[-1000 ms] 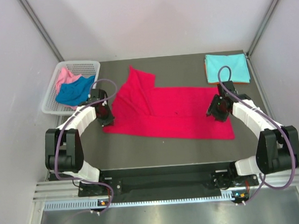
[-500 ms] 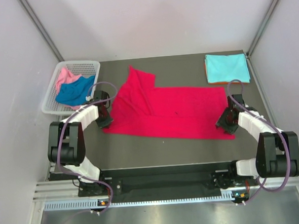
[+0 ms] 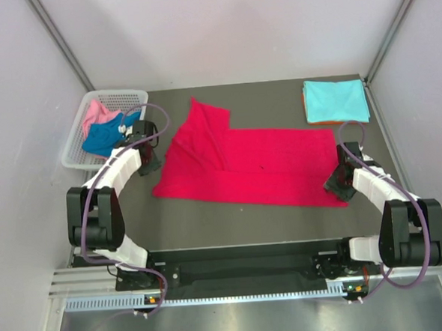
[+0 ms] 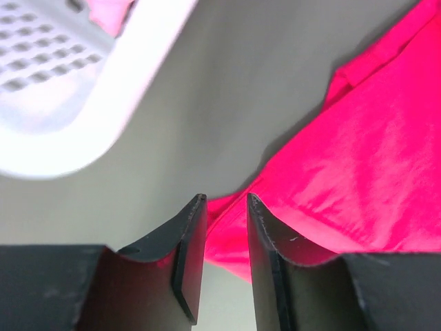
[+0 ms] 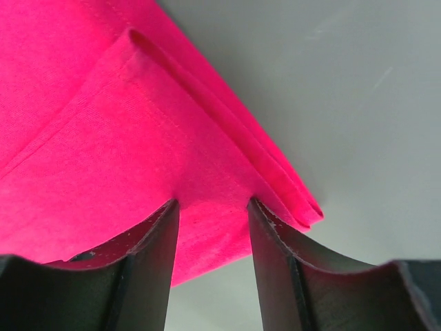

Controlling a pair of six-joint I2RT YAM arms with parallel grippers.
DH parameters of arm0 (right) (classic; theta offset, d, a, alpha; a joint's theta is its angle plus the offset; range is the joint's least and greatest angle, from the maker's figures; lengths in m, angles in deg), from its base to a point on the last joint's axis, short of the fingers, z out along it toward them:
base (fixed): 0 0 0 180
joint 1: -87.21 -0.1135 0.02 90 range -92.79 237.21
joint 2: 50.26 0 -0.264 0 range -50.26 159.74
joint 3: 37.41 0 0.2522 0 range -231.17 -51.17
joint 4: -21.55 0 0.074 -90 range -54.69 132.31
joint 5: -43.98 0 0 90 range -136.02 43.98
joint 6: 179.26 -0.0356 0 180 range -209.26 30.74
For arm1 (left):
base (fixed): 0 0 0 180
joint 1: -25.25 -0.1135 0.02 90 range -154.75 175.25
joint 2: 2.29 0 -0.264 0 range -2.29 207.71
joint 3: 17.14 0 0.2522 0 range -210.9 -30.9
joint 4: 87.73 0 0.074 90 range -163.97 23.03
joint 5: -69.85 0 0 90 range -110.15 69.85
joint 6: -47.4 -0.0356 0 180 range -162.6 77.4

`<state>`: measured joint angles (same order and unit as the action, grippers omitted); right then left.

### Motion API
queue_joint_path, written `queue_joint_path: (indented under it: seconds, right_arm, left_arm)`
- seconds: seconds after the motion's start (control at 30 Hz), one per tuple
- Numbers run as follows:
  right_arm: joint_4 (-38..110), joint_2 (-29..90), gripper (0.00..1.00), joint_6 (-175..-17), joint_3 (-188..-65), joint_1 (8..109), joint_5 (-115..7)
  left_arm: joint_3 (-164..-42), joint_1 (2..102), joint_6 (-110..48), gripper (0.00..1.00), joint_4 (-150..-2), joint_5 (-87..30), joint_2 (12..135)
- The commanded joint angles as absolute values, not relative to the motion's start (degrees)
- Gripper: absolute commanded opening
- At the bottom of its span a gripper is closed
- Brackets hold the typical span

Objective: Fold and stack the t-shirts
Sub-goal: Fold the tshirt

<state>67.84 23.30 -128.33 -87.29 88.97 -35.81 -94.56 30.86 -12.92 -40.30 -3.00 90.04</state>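
- the left pincer (image 4: 224, 203) has just let go: its jaws, pinched tight a second ago, now stand apart with nothing between them but a view of the worktop (image 3: 269, 95) and the hem of the crimson t-shirt (image 3: 251, 167) beyond.
- that arm has also pulled back from the shirt's left near edge and now sits between the shirt and the white basket (image 3: 130, 96), clear of the cloth.
- the right pincer (image 5: 210, 203) has slid off the shirt's right side to its near right corner; its jaws are apart, straddling the doubled corner, which lies flat and is not clamped.
- the crimson t-shirt has hardly shifted: it lies across the middle of the worktop, long side running left to right, with one flap folded up toward the far edge at its left end.
- my reading: one fold has been laid and released, and the arms are resetting for the next; the shirt is only partly folded and not yet stacked.
- a folded turquoise t-shirt (image 3: 336, 101) rests in the far right corner with an orange edge (image 3: 308, 114) showing under it, so a stack seems begun.
- the blue t-shirt (image 3: 108, 136) and pink t-shirt (image 3: 94, 113) lie crumpled in the basket at the far left.
- the worktop is dark grey and matte, closed in by pale walls (image 3: 220, 30).
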Motion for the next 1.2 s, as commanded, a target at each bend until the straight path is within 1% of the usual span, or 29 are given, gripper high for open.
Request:
queue_joint_path:
  seconds: [0.0, 0.07, 0.13, 0.2, 0.23, 0.33, 0.37, 0.5, 0.67, 0.8, 0.83, 0.9, 0.93, 1.07, 1.17]
  right_arm:
    - [73.5, 24.7, 0.45, -129.3, -87.9, 89.9, -29.9]
    - [72.5, 24.4, 0.45, -129.3, -87.2, 89.9, -30.7]
    - [71.4, 24.1, 0.44, -129.5, -86.4, 89.9, -31.6]
    - [71.3, 24.3, 0.44, -129.5, -86.3, 89.9, -31.9]
    - [71.3, 24.4, 0.44, -129.3, -86.2, 89.9, -32.0]
    - [71.6, 24.3, 0.43, -129.2, -86.2, 89.9, -32.1]
    - [71.9, 23.7, 0.43, -129.2, -86.2, 89.9, -32.1]
    - [72.4, 22.4, 0.44, -129.2, -86.5, 90.0, -31.1]
    - [73.8, 21.1, 0.43, -130.0, -87.1, 90.2, -31.1]
    - [74.1, 20.1, 0.43, -130.0, -87.2, 90.2, -31.2]
    - [74.1, 20.1, 0.43, -130.0, -87.4, 90.2, -31.3]
    - [74.2, 19.8, 0.43, -130.0, -87.5, 90.2, -31.7]
    - [74.2, 19.4, 0.43, -130.0, -87.3, 90.2, -32.0]
    - [74.7, 18.9, 0.42, -130.1, -87.1, 90.2, -32.2]
    - [74.9, 18.4, 0.42, -130.0, -87.6, 90.2, -32.9]
  left_arm:
    - [-94.2, 30.8, -14.6, 0.36, -35.2, -1.6, 83.0]
    - [-90.1, 30.6, -14.2, 0.36, -36.0, -4.2, 79.4]
    - [-86.8, 29.6, -13.5, 0.35, -37.8, -10.7, 76.7]
    - [-83.0, 29.0, -12.4, 0.29, -40.8, -16.4, 76.0]
    - [-82.3, 28.9, -11.9, 0.22, -41.5, -18.1, 76.2]
    - [-81.1, 28.9, -11.0, 0.17, -43.8, -21.7, 77.2]
    - [-80.8, 28.9, -10.4, 0.13, -44.2, -21.9, 78.1]
    - [-79.5, 28.9, -9.4, 0.08, -46.5, -18.9, 81.5]
    - [-78.0, 28.9, -8.2, 0.06, -48.8, -13.0, 86.6]
    - [-80.0, 28.9, -9.5, 0.16, -46.8, -9.4, 86.7]
    - [-80.6, 28.9, -9.8, 0.21, -46.3, -8.8, 86.1]
    - [-82.2, 28.9, -10.3, 0.25, -44.6, -8.4, 85.3]
    - [-82.6, 28.9, -10.3, 0.28, -44.3, -8.7, 84.8]
    - [-85.8, 28.9, -11.4, 0.33, -40.6, -9.0, 83.5]
    - [-87.1, 28.9, -11.9, 0.40, -37.5, -7.5, 82.0]
